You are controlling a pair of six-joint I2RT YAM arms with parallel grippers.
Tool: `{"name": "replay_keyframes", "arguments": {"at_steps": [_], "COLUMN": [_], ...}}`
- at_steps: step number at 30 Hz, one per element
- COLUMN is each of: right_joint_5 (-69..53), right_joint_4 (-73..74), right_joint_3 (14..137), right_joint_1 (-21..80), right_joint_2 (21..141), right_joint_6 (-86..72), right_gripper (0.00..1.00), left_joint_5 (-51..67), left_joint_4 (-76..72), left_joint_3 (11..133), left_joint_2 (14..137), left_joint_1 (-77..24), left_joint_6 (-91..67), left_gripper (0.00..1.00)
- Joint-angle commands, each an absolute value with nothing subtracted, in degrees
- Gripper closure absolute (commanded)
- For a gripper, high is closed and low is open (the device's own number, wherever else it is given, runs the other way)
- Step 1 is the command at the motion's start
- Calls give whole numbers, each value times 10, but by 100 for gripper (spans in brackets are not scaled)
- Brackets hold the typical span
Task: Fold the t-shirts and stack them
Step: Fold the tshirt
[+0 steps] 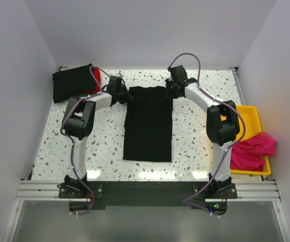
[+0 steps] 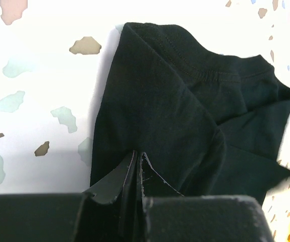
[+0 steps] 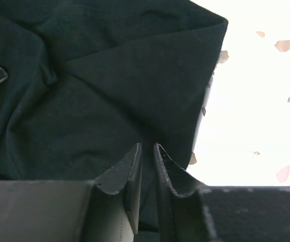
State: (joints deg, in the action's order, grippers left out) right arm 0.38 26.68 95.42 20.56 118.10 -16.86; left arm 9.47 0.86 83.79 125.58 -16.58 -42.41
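Observation:
A black t-shirt [image 1: 148,123] lies lengthwise in the middle of the table, its sleeves folded in. My left gripper [image 1: 124,96] is at the shirt's far left corner. In the left wrist view its fingertips [image 2: 138,153] are pressed together on the black t-shirt [image 2: 175,101]. My right gripper [image 1: 171,91] is at the far right corner. There its jaws [image 3: 147,146] stand almost together, with nothing in the narrow gap. A folded black t-shirt [image 1: 72,83] lies at the back left over a red t-shirt [image 1: 97,75]. A magenta-pink t-shirt [image 1: 253,148] lies crumpled in the tray.
A yellow plastic tray [image 1: 248,115] stands at the right edge of the table beside the right arm. White walls close in the table on the left, back and right. The speckled tabletop [image 1: 104,146] shows bare on both sides of the middle shirt.

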Motion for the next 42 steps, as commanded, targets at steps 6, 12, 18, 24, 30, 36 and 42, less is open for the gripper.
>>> {"name": "replay_keyframes", "arguments": {"at_steps": [6,12,18,24,30,36,42], "right_joint_5": [2,14,40,41,24,9,4], "right_joint_4": [281,268,250,224,218,219,223], "right_joint_3": [977,974,966,960,962,958,957], "right_joint_1": [201,200,200,199,198,198,198], "right_joint_2": [1226,1237,1237,1243,1244,1241,1236], "right_joint_6": [-170,-167,-157,-153,-153,-158,-163], "right_gripper": [74,70,60,58,61,76,95], "left_joint_5": [83,84,85,90,90,91,91], "left_joint_4": [16,15,14,12,12,12,11], "left_joint_3": [845,844,842,842,842,841,838], "left_joint_2": [1275,1275,1277,1280,1280,1281,1281], "left_joint_1": [-154,-153,-152,-151,-150,-150,-149], "left_joint_6": [-416,-417,-417,-419,-419,-420,-420], "left_gripper": [92,92,92,92,92,92,92]}}
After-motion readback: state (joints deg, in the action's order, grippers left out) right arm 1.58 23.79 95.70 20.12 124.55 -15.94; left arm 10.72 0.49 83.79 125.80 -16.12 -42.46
